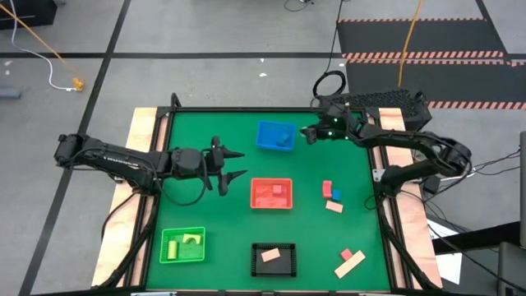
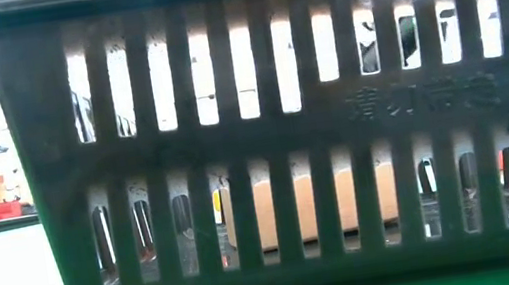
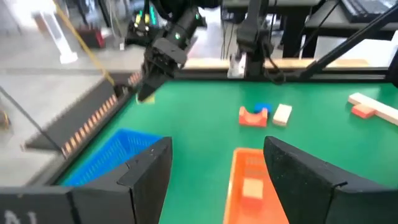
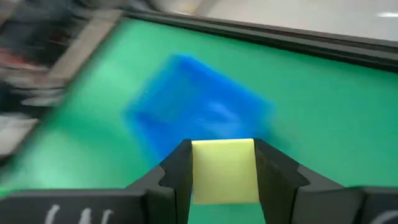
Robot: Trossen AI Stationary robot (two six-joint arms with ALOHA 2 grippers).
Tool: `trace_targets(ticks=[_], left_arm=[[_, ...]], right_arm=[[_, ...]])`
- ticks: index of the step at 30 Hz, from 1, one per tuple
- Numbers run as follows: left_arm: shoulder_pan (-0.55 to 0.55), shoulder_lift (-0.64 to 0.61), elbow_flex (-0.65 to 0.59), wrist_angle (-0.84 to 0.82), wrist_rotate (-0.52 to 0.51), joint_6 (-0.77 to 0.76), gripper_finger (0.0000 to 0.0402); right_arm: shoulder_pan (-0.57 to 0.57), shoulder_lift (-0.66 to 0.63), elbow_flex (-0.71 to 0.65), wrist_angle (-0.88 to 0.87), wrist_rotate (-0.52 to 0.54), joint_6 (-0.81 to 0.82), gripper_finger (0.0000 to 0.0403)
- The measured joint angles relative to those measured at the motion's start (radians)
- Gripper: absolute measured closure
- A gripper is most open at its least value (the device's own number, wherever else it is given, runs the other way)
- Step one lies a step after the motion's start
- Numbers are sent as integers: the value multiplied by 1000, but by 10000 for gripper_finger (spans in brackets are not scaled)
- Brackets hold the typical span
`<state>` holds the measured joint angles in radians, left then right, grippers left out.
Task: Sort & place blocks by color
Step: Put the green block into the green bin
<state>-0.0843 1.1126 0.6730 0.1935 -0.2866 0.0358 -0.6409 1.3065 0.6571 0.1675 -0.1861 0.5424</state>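
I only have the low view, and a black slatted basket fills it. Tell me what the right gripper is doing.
Observer: The right gripper is shut on a yellow block, as its wrist view shows.
Operator: Say where it is on the table.
Observer: In the high view it hangs beside the blue bin, on that bin's right, near the table's far edge.
Operator: Report the left arm.
Observer: The left gripper is open and holds nothing, just left of the red bin.
Operator: Tell me where yellow pieces have gone so far.
Observer: The green bin at the near left holds two yellow pieces.
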Motion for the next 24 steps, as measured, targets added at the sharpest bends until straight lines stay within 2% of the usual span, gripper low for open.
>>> trace_targets(ticks=[4,7,11,14,17,24], left_arm=[[-4,22,0,95,-2,87,149],[-9,53,-1,153,-17,178,149],[-17,127,-1,256,-101,322,149],[-17,186,-1,381,-161,427,149],[-18,240,-1,476,-167,502,149],[-40,319,0,618,-166,658,149]], right_arm=[[117,-10,0,203,-76,104,285],[215,-2,0,383,-82,157,285],[323,13,1,567,-76,204,285],[398,25,1,631,4,200,285],[459,51,1,675,104,178,285],[519,137,2,851,182,197,285]])
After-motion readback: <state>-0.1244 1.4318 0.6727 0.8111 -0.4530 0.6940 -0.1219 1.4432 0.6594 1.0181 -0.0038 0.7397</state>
